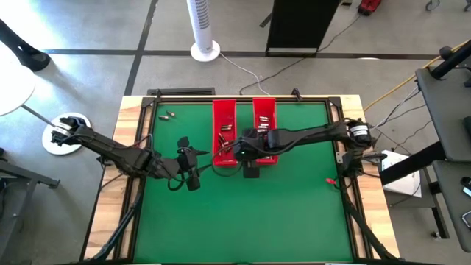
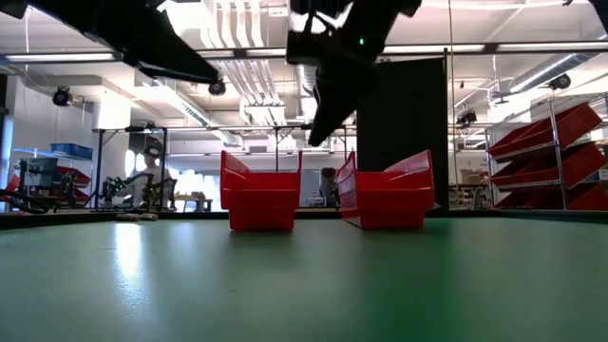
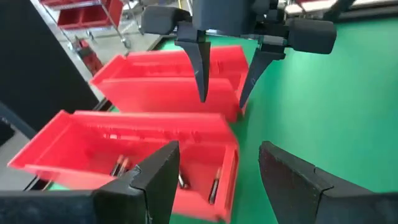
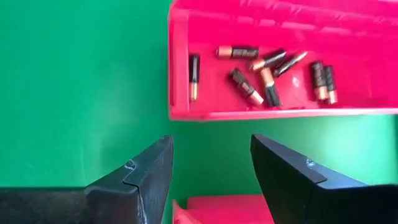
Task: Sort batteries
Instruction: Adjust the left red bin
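A: Where are the batteries (image 4: 267,71) now?

B: Most that I can see lie in the left red tray (image 1: 224,132), dark cells with copper-coloured ends, scattered at different angles on its floor. A few more lie in the right red tray (image 1: 264,118), and two or three loose ones (image 1: 167,115) rest on the green tabletop (image 1: 294,206) near its far left corner, well apart from the trays.

A: And the grippers?

B: The right gripper (image 1: 247,151) hangs above the near ends of the trays, its fingers (image 4: 149,171) spread apart and holding nothing. The left gripper (image 1: 193,160) waits beside the left tray, also with fingers (image 3: 158,174) open and empty.

A: How will a cell handle?

B: I judge it light, hard and smooth. It is a small cylinder, so it will probably roll away if pushed from one side, and it may slip out of a weak pinch.

A: Where to take hold?

B: Across the middle of the body, I think, with the fingers on both long sides. A cell lying alone is easier than those that touch each other in the heap.
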Controlling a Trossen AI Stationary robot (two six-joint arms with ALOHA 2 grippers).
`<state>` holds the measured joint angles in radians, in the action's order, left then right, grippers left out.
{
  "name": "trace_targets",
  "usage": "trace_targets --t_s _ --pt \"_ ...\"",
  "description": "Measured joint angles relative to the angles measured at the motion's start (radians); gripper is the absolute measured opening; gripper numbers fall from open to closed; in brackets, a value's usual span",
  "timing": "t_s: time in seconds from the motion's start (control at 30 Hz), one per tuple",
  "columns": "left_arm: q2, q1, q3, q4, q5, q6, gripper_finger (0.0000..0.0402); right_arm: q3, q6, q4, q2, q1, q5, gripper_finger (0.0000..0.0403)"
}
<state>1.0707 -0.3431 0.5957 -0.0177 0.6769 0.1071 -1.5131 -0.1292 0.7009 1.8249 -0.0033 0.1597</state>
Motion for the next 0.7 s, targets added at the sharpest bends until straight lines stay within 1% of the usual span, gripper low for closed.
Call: trace_targets --t_s 0.07,0.13,0.27,0.47,0.7 --pt "0.0 0.0 0.0 -0.017 0.001 0.01 0.0199 0.0 -0.003 -0.004 0.018 -0.004 0.007 0.0207" --pt "-0.002 0.0 0.0 -0.031 0.002 0.015 0.0199 0.0 -0.008 -0.012 0.036 -0.004 0.036 0.0204" --pt "-0.002 0.0 0.0 -0.032 0.003 0.015 0.0199 0.0 -0.021 -0.025 0.045 -0.004 0.069 0.0199" --pt "-0.002 0.0 0.0 -0.032 0.003 0.012 0.0199 0.0 -0.022 -0.067 0.044 -0.004 0.069 0.0194" --pt "-0.002 0.0 0.0 -0.032 0.003 0.011 0.0199 0.0 -0.021 -0.075 0.044 -0.004 0.069 0.0195"
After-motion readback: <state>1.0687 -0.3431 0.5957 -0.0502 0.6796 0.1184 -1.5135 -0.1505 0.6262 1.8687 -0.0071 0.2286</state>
